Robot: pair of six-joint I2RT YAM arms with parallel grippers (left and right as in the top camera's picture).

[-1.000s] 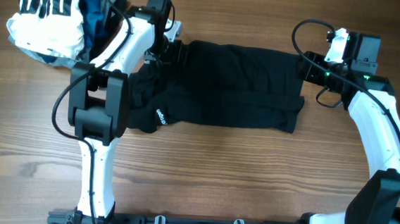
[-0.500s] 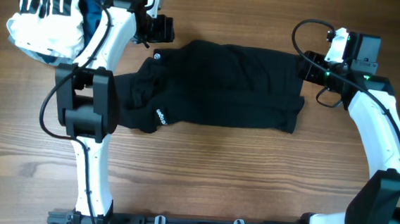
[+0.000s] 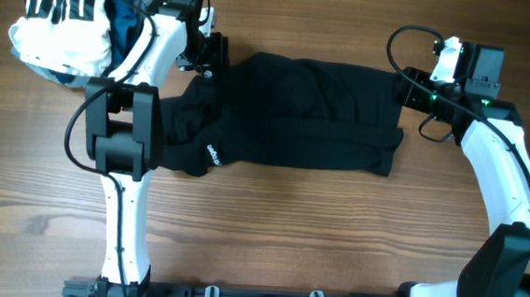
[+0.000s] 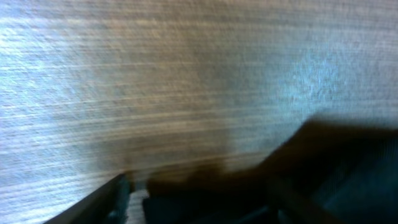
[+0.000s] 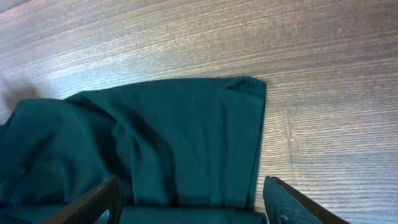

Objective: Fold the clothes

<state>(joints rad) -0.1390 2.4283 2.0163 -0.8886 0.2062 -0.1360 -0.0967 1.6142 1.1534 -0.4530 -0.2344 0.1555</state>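
A moment ago the left claw (image 3: 212, 51) had swung clear. It is now back beside the top-left corner of the plain black soft garment (image 3: 295, 113), which lies along the middle of the wooden counter (image 3: 316, 227). Blur hides whether that claw is spread or closed. The right claw (image 5: 186, 202) has not moved and hangs spread over the right hem. I judge a fresh corner grasp is coming.

Right gripper (image 5: 193, 196) spread wide, left gripper (image 3: 214, 53) unclear.

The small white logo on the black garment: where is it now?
In the overhead view, the logo sits near the black garment's lower-left edge, just right of the left arm.
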